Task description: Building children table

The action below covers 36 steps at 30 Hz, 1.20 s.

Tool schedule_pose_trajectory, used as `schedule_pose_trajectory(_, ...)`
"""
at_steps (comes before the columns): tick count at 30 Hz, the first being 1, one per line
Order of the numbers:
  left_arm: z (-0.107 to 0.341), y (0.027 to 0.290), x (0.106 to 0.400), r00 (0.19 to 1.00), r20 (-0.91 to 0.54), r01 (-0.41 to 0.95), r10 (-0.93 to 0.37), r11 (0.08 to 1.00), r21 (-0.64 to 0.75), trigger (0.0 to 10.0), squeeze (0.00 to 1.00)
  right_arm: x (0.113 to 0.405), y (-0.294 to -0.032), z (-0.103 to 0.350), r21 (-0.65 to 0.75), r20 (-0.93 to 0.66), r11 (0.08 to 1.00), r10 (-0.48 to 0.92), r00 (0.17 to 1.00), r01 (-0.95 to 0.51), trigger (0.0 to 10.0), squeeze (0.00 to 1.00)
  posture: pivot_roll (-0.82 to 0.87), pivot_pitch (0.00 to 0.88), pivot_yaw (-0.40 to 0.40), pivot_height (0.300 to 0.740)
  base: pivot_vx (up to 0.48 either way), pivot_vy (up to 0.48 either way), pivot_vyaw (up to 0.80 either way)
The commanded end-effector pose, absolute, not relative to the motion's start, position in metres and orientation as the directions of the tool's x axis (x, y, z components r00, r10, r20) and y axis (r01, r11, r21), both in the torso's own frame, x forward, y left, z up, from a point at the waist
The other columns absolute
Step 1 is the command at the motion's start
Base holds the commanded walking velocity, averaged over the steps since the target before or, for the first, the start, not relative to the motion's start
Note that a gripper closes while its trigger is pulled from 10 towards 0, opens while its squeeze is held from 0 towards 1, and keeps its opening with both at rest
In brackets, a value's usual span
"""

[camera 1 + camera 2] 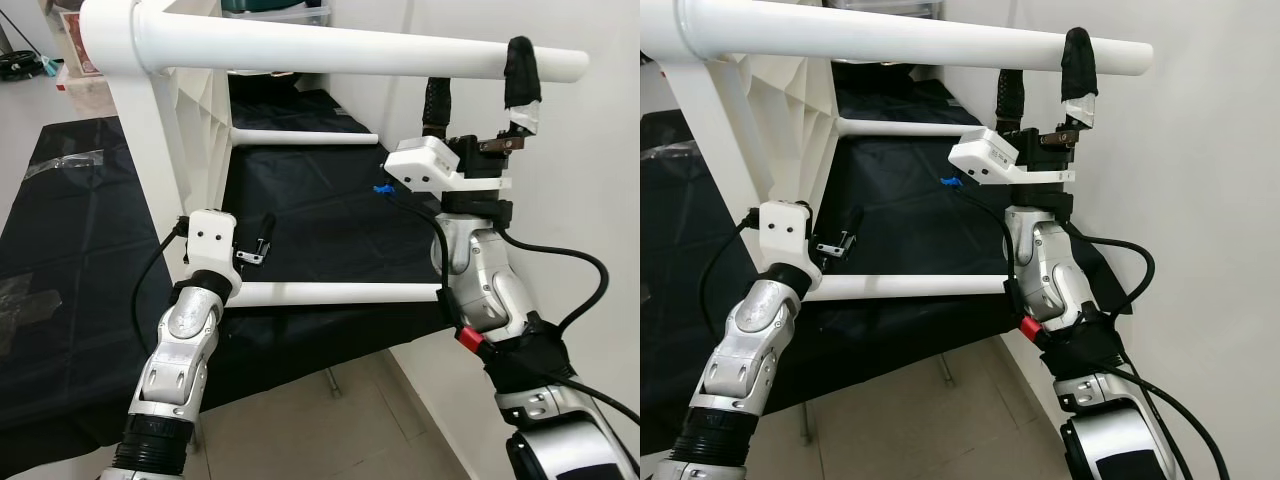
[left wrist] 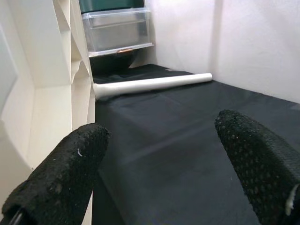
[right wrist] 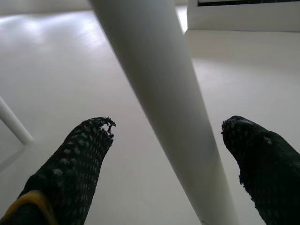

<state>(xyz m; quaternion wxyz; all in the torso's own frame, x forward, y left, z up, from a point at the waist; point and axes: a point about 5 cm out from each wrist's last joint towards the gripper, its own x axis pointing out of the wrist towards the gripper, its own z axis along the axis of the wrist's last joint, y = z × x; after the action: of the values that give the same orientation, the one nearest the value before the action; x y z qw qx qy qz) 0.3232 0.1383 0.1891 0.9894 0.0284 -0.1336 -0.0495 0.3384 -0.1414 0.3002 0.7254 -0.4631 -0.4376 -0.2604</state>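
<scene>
Children's table [image 1: 170, 110], white plastic, is tipped on its side on the black-draped counter [image 1: 80, 230], legs pointing toward three o'clock. Right pincer [image 1: 478, 90] is up at the top leg [image 1: 330, 52], near its free end at two o'clock, fingers spread open either side of the tube. In the right wrist view that leg runs between the two black fingertips [image 3: 82, 154] with a gap on each side, so it straddles without clamping. One finger [image 1: 522, 72] shows against the front of the tube, the other [image 1: 437, 100] sits below and behind it. White wall [image 1: 600, 200] stands just beside this arm at three o'clock.

Left pincer [image 1: 262, 240] is lower, at nine o'clock, also open, hovering just above the near lower leg [image 1: 340, 293], which lies along the counter's front edge. The left wrist view has its padded fingers [image 2: 61, 178] wide apart, looking across the black cloth, with the ribbed underside [image 2: 70, 70] of the tabletop just beside one finger.

Farther back, another leg [image 1: 300, 138] lies over the cloth. A small blue bit [image 1: 381, 188] sits on the cable near the right wrist. A clear storage bin [image 2: 117, 30] stands at twelve o'clock behind the counter. Tiled floor [image 1: 330, 430] shows at six o'clock.
</scene>
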Motion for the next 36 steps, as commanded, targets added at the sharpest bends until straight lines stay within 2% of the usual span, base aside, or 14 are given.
schedule_pose_trajectory(1, 0.186, 0.14, 0.324, 0.963, 0.254, 0.072, -0.088, 0.995, 0.07, 10.0, 0.0, 0.34, -0.138, 0.304, -0.447, 0.881, 0.415, 0.052, 0.47, 0.792, 10.0, 0.0, 0.02, 0.062, -0.034, 0.74, 0.0, 0.0, 0.0)
schedule_pose_trajectory(14, 0.18, 0.148, 0.328, 0.973, 0.225, 0.033, -0.039, 0.999, 0.028, 10.0, 0.0, 0.358, -0.132, 0.321, -0.422, 0.893, 0.392, 0.029, 0.448, 0.817, 10.0, 0.0, 0.02, 0.076, -0.038, 0.74, 0.0, 0.0, 0.0)
schedule_pose_trajectory(15, 0.18, 0.151, 0.329, 0.975, 0.22, 0.019, -0.022, 1.0, 0.015, 10.0, 0.0, 0.359, -0.132, 0.322, -0.422, 0.894, 0.392, 0.028, 0.448, 0.818, 3.9, 0.0, 0.02, 0.079, -0.039, 0.74, 0.0, 0.0, 0.0)
schedule_pose_trajectory(16, 0.179, 0.154, 0.33, 0.977, 0.213, -0.003, 0.002, 1.0, 0.005, 10.0, 0.0, 0.36, -0.133, 0.323, -0.424, 0.892, 0.397, 0.026, 0.452, 0.814, 2.4, 0.0, 0.02, 0.082, -0.038, 0.74, 0.0, 0.0, 0.0)
schedule_pose_trajectory(17, 0.179, 0.154, 0.33, 0.977, 0.213, -0.003, 0.002, 1.0, 0.005, 10.0, 0.0, 0.36, -0.133, 0.323, -0.424, 0.892, 0.397, 0.026, 0.452, 0.814, 2.4, 0.0, 0.02, 0.082, -0.038, 0.74, 0.0, 0.0, 0.0)
schedule_pose_trajectory(18, 0.177, 0.158, 0.331, 0.979, 0.204, -0.025, 0.025, 1.0, -0.004, 10.0, 0.0, 0.361, -0.133, 0.323, -0.425, 0.891, 0.398, 0.026, 0.453, 0.813, 0.9, 0.0, 0.02, 0.082, -0.038, 0.74, 0.0, 0.0, 0.0)
schedule_pose_trajectory(20, 0.172, 0.165, 0.333, 0.982, 0.175, -0.073, 0.077, 0.997, -0.027, 10.0, 0.0, 0.363, -0.133, 0.324, -0.434, 0.886, 0.406, 0.032, 0.462, 0.804, 0.0, 0.0, 0.02, 0.084, -0.041, 0.74, 0.0, 0.0, 0.0)
schedule_pose_trajectory(24, 0.164, 0.172, 0.334, 0.982, 0.143, -0.119, 0.126, 0.991, -0.057, 10.0, 0.0, 0.364, -0.132, 0.325, -0.433, 0.888, 0.415, 0.04, 0.459, 0.8, 0.0, 0.0, 0.02, 0.087, -0.039, 0.74, 0.0, 0.0, 0.0)
schedule_pose_trajectory(29, 0.158, 0.175, 0.332, 0.978, 0.121, -0.169, 0.172, 0.985, -0.029, 10.0, 0.0, 0.366, -0.132, 0.325, -0.434, 0.886, 0.422, 0.04, 0.462, 0.796, 0.0, 0.0, 0.02, 0.09, -0.04, 0.74, 0.0, 0.0, 0.0)
schedule_pose_trajectory(32, 0.149, 0.193, 0.331, 0.954, 0.087, -0.288, 0.287, 0.958, 0.004, 10.0, 0.0, 0.368, -0.133, 0.324, -0.434, 0.884, 0.438, 0.04, 0.466, 0.787, 0.0, 0.0, 0.02, 0.094, -0.039, 0.74, 0.0, 0.0, 0.0)
schedule_pose_trajectory(36, 0.147, 0.205, 0.33, 0.937, 0.082, -0.343, 0.341, 0.939, 0.019, 10.0, 0.0, 0.369, -0.133, 0.325, -0.433, 0.884, 0.446, 0.04, 0.466, 0.783, 0.0, 0.0, 0.02, 0.094, -0.037, 0.74, 0.0, 0.0, 0.0)
